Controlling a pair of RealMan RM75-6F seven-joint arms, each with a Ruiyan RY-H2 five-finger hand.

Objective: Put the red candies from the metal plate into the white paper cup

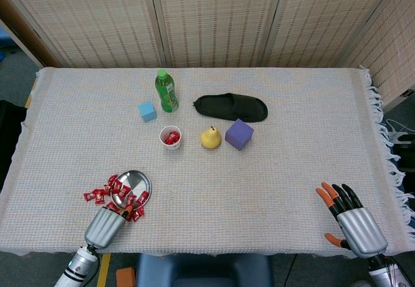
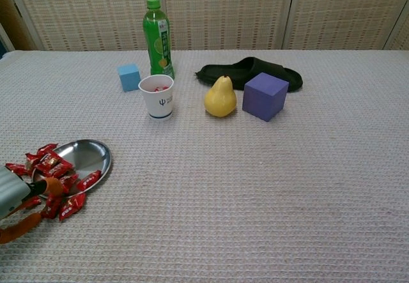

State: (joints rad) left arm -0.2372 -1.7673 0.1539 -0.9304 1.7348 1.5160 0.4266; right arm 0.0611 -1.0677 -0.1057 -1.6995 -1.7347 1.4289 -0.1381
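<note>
The metal plate lies near the table's front left, with red candies heaped on its left rim and spilled onto the cloth beside it. My left hand reaches in from the front edge. Its fingertips touch the nearest candies, and finger and thumb stand apart with nothing lifted. The white paper cup stands farther back with red candies inside. My right hand hovers at the front right with fingers spread, holding nothing; the chest view does not show it.
Behind the cup stand a green bottle and a small blue cube. To the cup's right are a yellow pear, a purple cube and a black slipper.
</note>
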